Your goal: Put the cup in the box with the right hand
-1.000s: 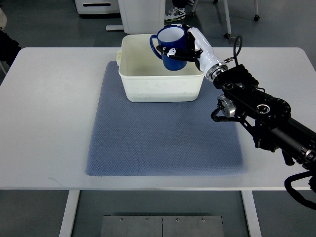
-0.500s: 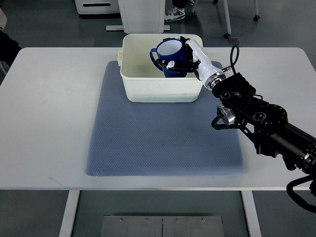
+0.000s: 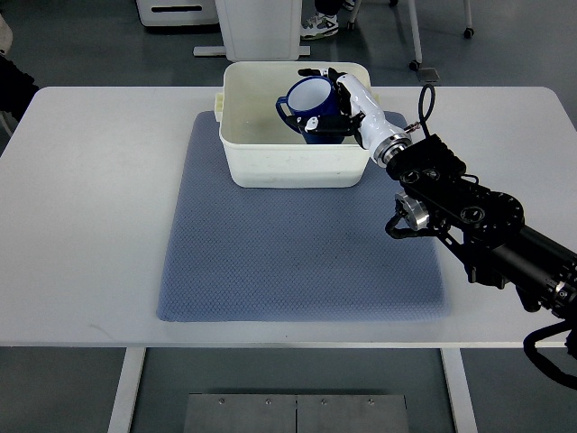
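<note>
The right hand (image 3: 341,101) is releasing the blue cup (image 3: 311,108) inside the white box (image 3: 239,144), which stands at the far edge of the counter (image 3: 90,225), on the far end of the blue mat (image 3: 297,253). The fingers (image 3: 315,122) are opening around the cup's outer wall, no longer pinching it; the white-lined mouth faces up and slightly toward the left, so the cup sits tilted, with its handle pointing to the box's left wall. It is in the box's right half, below the rim; whether its base touches the box floor I cannot tell.

The placing looks nearly done, with only the rest of the release and the withdrawal left. The risks lie there. If the fingers let go while the cup is tilted or off the floor, it may drop and roll onto its side. The wrist passes close over the box's right near corner, so lifting out carelessly could catch the rim and drag or tip the light box. A finger hooked near the handle could pull the cup back up.

The left arm is not in view.
</note>
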### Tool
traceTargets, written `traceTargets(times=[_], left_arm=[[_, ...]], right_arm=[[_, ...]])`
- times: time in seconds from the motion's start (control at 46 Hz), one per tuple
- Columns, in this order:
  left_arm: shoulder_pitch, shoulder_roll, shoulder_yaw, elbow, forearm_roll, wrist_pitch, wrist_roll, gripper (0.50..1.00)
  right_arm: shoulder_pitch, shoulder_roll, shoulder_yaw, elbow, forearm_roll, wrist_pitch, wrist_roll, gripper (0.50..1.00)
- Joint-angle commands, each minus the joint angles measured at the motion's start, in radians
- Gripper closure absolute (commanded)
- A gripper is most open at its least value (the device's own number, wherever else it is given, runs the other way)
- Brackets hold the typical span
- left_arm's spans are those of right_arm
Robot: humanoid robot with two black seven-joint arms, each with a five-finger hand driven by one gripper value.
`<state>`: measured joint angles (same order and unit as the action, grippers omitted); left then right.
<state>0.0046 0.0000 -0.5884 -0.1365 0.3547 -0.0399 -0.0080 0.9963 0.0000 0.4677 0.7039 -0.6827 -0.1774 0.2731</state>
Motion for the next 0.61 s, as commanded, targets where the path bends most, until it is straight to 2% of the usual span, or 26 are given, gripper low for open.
traceTargets(times=[0.0,0.587], left_arm=[[0.000,0.000,0.001,0.000,0.000,0.000,0.000,0.500],[0.000,0.000,-0.001,0.000,0.000,0.000,0.000,0.500]], right_arm=[[0.002,0.000,0.000,0.000,0.000,0.001,0.000,0.502],[0.074,0.000,0.052,0.008,0.012,-0.002,-0.009,0.500]])
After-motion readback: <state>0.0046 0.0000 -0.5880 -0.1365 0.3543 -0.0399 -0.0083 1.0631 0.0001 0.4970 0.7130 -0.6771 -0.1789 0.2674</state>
